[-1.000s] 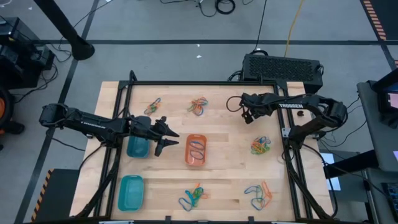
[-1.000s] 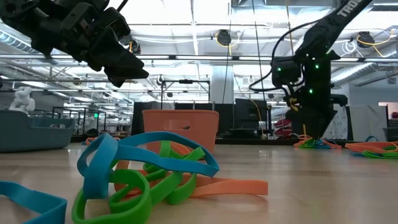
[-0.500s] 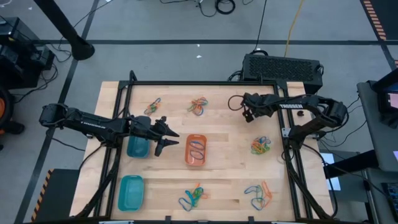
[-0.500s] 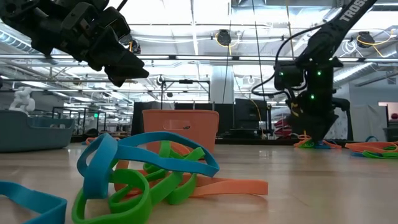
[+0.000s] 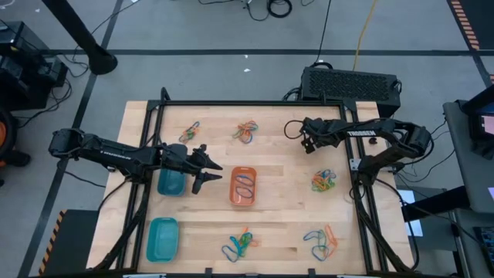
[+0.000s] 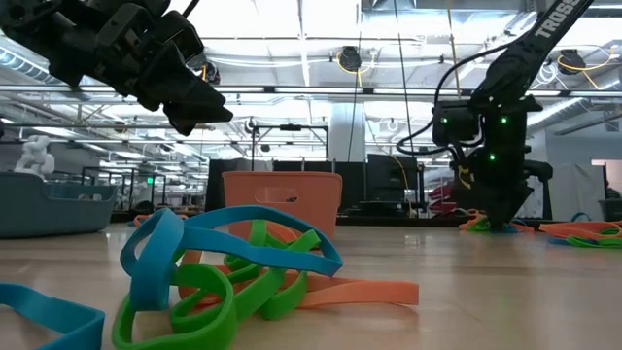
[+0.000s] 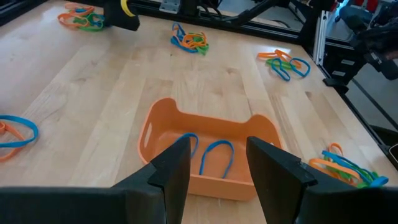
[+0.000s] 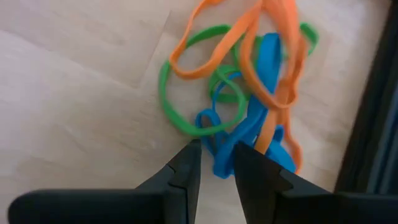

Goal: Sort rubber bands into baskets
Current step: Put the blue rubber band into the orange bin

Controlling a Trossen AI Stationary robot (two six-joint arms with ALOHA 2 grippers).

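My right gripper (image 8: 214,149) points steeply down at a pile of green, orange and blue rubber bands (image 8: 242,93) on the far right part of the table. Its fingers stand a narrow gap apart at a blue band (image 8: 219,167) on the pile's edge. In the high view the gripper (image 5: 309,143) hides this pile. My left gripper (image 5: 216,173) hovers open just left of the orange basket (image 5: 243,186), which holds blue bands (image 7: 214,155). A blue-teal basket (image 5: 171,183) sits under the left arm. A teal basket (image 5: 162,238) stands near the front left. My right gripper comes at the pile from above, slanting. Its fingertips (image 8: 189,155) stand on either side of the blue band at the pile's edge. I cannot tell whether they touch it. The bands lie flat on the table.
More piles of bands lie at the far left (image 5: 189,131), far middle (image 5: 247,131), right (image 5: 323,181), near middle (image 5: 239,243) and near right (image 5: 320,241). A black frame rail (image 5: 255,104) runs around the table. A black box (image 5: 351,81) sits beyond the far edge.
My right gripper has sunk a little toward the pile beneath it; the gap between its fingers looks the same.
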